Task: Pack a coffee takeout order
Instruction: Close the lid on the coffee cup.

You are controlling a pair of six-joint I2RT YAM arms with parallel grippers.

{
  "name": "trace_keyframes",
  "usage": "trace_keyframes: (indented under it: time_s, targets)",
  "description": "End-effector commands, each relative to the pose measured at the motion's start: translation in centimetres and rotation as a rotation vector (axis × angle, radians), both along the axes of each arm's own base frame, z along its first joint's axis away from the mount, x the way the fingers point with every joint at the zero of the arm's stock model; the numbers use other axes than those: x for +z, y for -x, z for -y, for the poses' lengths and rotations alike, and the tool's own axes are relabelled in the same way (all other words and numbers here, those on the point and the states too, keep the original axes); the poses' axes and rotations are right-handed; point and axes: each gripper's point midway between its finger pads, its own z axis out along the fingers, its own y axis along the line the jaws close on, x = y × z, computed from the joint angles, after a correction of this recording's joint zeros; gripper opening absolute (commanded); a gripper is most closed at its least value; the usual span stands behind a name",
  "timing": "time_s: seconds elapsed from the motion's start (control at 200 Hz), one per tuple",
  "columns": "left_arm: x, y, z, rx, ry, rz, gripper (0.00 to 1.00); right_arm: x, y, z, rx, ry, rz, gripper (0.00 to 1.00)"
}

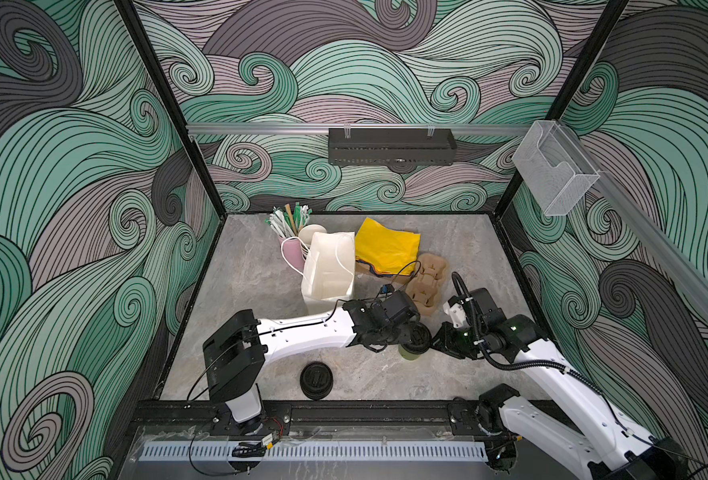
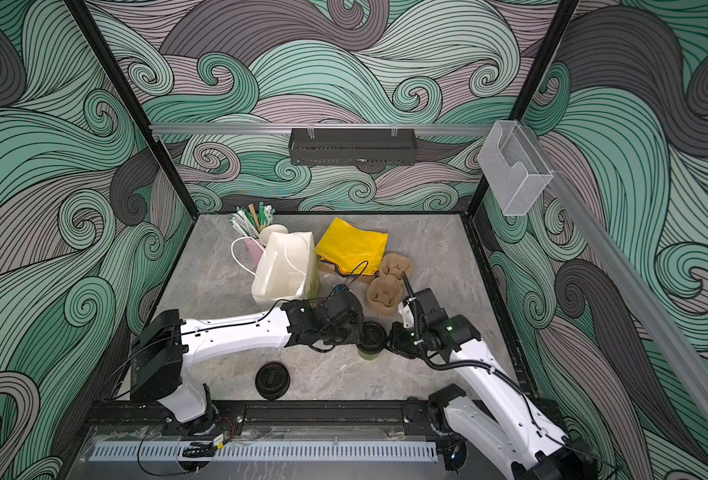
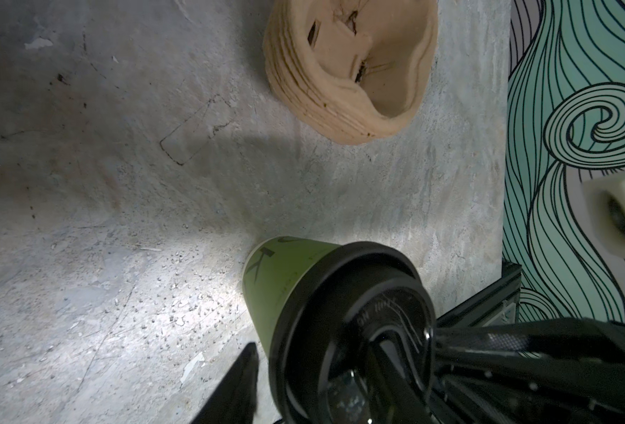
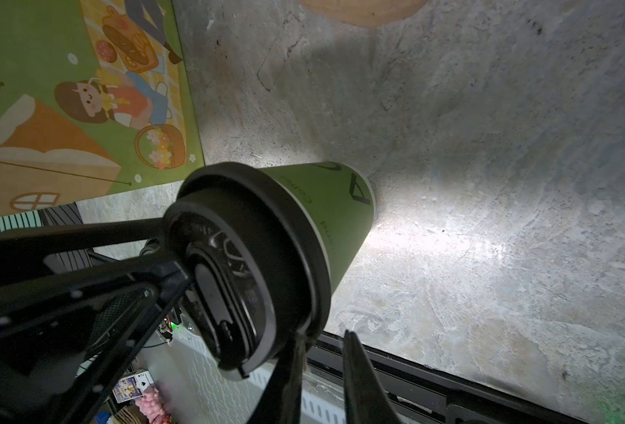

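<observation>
While bare grey table lies open left of the arms, the olive-green cup stands upright toward the front, clear of the black front rail and hemmed between the left gripper and right gripper. Spare black lids lie nearer the rail. Both left fingers show, one just beside the cup wall; its mate is a dark blur in front of the cup's black lid, so that grip cannot be told. The right jaws stand narrowly apart at the lid's rim, nothing between them. Dark lettering marks the cup's side.
</observation>
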Motion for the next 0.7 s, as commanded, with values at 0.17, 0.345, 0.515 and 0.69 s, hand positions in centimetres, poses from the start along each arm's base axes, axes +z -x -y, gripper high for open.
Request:
trace_keyframes:
  time_s: [0.17,0.345,0.515,0.69]
  targets:
    - [-1.1,0.0,-0.5,-0.014,-0.066,-0.023,0.44,-2.2,0.9,1.8,-0.033,0.105,-0.071,0.16]
    - [-1.2,0.0,-0.6,-0.012,-0.074,-0.023,0.44,-2.5,1.1,2.0,-0.037,0.121,-0.086,0.16]
    - [-1.2,0.0,-0.6,-0.014,-0.08,-0.023,0.43,-0.7,0.4,1.4,-0.033,0.079,-0.038,0.24]
    - [-1.1,0.0,-0.7,-0.014,-0.082,-0.021,0.43,2.4,-1.3,2.2,-0.065,0.1,0.101,0.33]
